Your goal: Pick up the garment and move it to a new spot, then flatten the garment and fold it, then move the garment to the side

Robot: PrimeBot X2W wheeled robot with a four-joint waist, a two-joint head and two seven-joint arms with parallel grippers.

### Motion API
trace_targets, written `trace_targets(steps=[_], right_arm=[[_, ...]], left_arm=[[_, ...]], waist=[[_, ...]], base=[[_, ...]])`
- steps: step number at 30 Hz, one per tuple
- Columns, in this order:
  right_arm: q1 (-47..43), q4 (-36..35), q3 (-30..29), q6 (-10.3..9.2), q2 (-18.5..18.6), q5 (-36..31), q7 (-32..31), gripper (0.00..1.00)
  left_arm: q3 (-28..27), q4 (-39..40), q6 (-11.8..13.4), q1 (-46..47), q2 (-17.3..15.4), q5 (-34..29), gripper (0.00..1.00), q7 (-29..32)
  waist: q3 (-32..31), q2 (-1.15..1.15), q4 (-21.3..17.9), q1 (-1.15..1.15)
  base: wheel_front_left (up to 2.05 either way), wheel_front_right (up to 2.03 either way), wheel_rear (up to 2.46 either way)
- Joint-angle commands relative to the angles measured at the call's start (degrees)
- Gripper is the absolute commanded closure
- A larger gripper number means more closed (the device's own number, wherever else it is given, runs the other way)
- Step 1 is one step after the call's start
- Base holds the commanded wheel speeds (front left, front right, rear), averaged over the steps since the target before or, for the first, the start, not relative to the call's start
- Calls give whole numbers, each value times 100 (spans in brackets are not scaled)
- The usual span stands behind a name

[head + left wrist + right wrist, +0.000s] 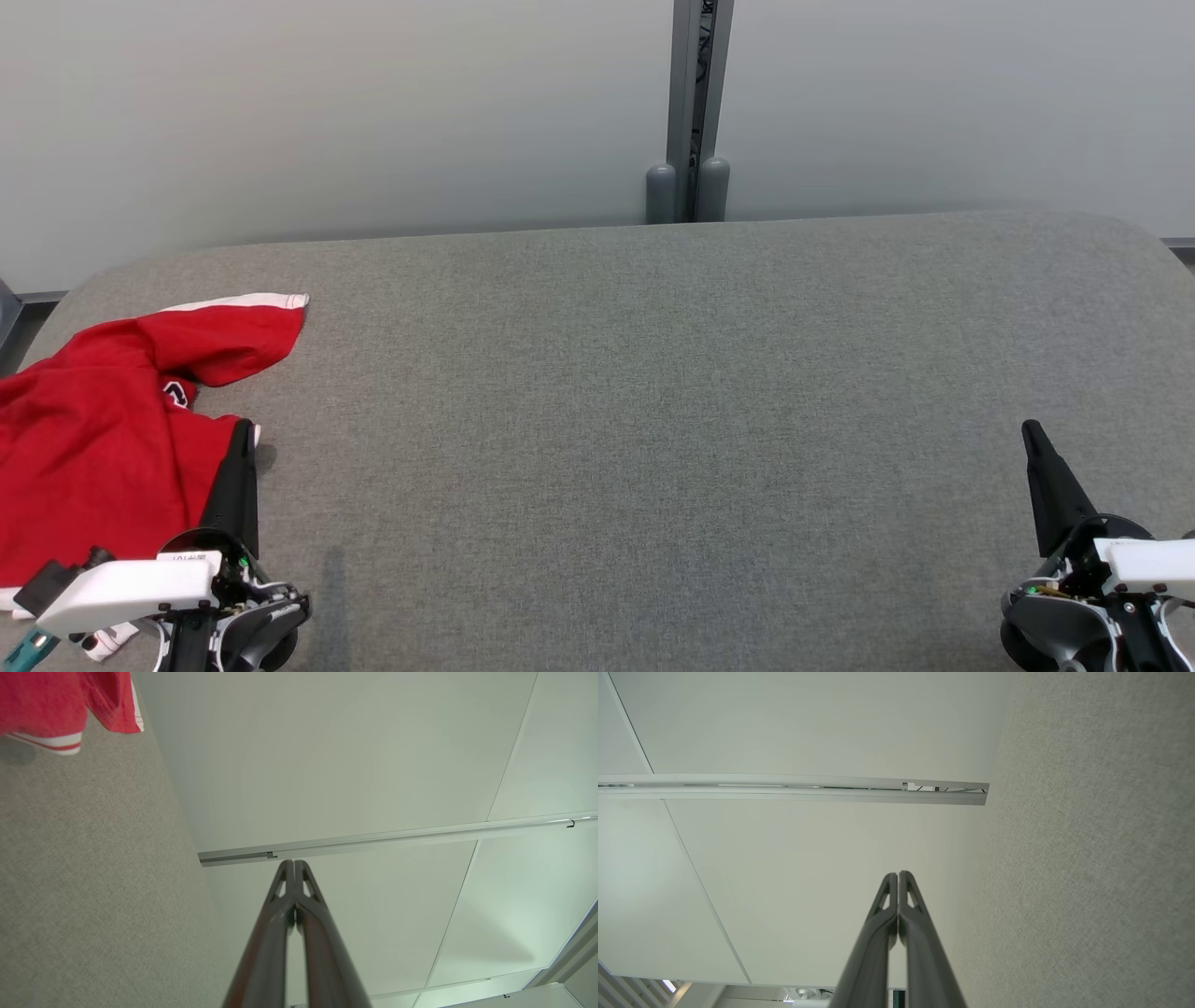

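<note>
Red with white trim, the garment [93, 448] lies rumpled at the left edge of the grey fabric worktop [653, 420], with one white-edged sleeve reaching toward the far side. The left gripper [245, 429] sits at the near left. Its two dark fingers are pressed together with nothing between them, and the tip is held well above the worktop. The right gripper [1031, 431] sits at the near right, well apart from the garment, its fingers likewise together and empty. A pale wall [373, 112] with a grey post [695, 93] stands beyond the far edge.
</note>
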State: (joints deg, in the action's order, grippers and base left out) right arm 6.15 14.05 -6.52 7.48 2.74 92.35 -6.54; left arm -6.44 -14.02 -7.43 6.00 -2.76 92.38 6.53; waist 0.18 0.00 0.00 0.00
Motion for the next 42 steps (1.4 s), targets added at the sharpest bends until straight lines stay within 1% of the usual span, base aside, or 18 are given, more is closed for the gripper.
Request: trace_targets(steps=[1,42], right_arm=[[26,-17,-3,3,46,3,-8,100],[26,-17,-3,3,46,3,-8,100]], left_arm=[[-18,12,-20,71,-35,-7,100,9],[-18,12,-20,71,-36,-7,100,9]], waist=[[0,0,0,0],[0,0,0,0]], base=[[0,0,0],[0,0,0]])
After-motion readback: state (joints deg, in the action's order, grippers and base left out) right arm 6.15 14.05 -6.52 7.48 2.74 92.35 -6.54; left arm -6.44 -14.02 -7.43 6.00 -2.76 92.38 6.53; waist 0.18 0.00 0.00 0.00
